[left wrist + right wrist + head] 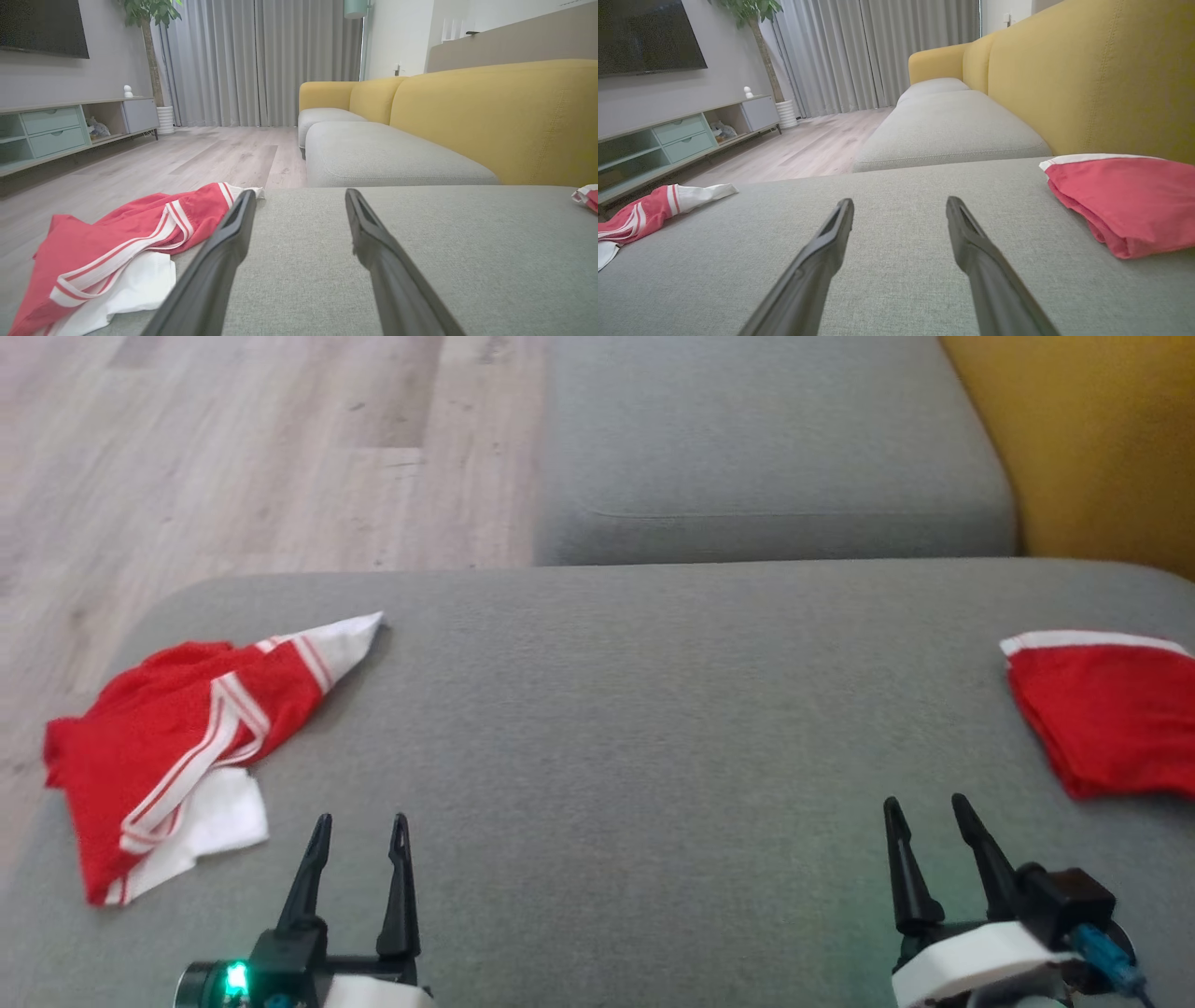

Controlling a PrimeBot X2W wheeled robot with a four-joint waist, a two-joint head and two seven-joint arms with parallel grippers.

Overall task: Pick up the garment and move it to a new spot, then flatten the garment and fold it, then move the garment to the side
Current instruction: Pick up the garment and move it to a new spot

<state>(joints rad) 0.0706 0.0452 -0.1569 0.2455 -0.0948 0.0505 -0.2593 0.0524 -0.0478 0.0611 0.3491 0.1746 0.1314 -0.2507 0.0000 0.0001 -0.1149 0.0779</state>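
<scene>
The crumpled red garment, trimmed in white stripes, lies in a heap at the left edge of the grey seat cushion. A second red garment, folded, sits at the cushion's right edge. The left gripper and right gripper hover over the cushion's near side, jaws spread wide, holding nothing. The cloth looks light, thin and limp, likely to sag and bunch. A pinch on its striped band or a white corner seems the surest hold.

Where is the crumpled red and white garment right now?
In the head view the garment lies at the left end of the grey cushion, just left of the left claw.
</scene>
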